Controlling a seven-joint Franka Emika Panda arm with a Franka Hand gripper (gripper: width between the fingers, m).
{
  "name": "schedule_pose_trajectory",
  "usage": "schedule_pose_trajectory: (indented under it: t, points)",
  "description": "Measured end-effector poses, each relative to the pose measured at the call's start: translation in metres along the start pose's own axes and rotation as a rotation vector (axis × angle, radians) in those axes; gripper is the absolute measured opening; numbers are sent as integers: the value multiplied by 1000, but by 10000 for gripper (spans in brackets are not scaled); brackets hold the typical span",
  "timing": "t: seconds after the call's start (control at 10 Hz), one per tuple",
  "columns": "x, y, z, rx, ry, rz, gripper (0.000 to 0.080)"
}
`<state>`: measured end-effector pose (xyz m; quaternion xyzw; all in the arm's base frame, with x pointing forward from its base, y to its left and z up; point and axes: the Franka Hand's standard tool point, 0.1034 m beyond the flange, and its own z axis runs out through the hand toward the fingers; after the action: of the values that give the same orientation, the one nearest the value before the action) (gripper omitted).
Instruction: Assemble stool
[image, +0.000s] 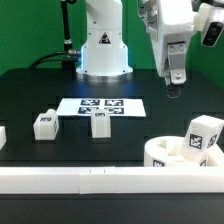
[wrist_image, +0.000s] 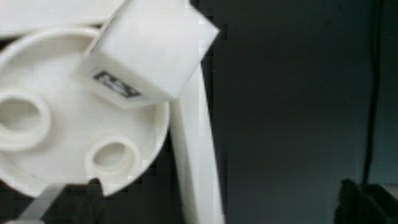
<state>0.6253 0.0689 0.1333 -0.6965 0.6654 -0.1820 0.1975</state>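
Hand (image: 175, 80) open, empty, hanging well apart from seat (image: 165, 155). Seat at black worktop's (image: 40, 85) near edge, exterior view's right corner, beside white rail (image: 80, 178); one leg (image: 203, 135) tilted on it. Second leg (image: 43, 122) and third leg (image: 99, 122) mid-worktop.

Black table, marker board, white rail, green backdrop.
Marker board (image: 100, 106) flat at mid-table (image: 30, 90), tags facing up; long white rail (image: 60, 180) along the near edge, spanning the exterior view's width; green backdrop (image: 25, 25) behind the dark top.
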Motion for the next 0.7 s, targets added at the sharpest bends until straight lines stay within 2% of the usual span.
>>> schedule_pose_trajectory:
  t: [0.2,0.6,0.7]
  points:
    - [14,-3,-5,1,15,-208,649]
    - [16,-5,-2,-8,22,-494,649]
    - [23,-4,-3,-8,37,-590,649]
